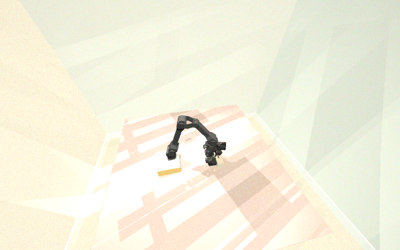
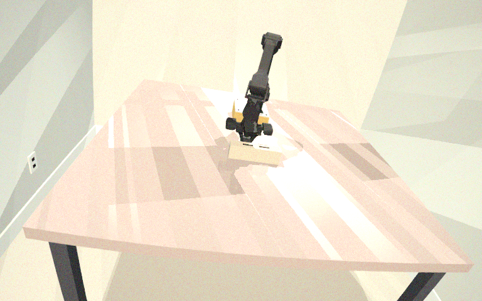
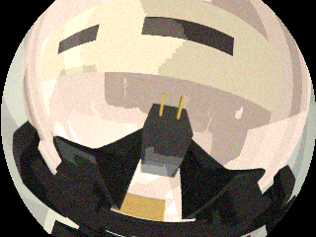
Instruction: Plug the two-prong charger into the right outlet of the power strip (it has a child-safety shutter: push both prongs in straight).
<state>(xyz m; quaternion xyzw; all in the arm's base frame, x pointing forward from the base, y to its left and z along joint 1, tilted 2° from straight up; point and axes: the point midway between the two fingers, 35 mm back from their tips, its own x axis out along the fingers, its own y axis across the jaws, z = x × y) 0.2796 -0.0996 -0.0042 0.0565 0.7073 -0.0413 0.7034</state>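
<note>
Two brass-coloured prongs jut from the dark, blocky charger (image 3: 166, 138), pinched between the partly open gripper's (image 2: 250, 137) (image 3: 160, 163) fingers; the cream, slotted power strip (image 2: 254, 155) (image 3: 116, 54) lies inward from the table's (image 2: 248, 257) edges.

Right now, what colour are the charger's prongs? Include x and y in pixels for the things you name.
The prongs (image 3: 162, 105) are yellow-gold; the wrist view shows them best.
</note>
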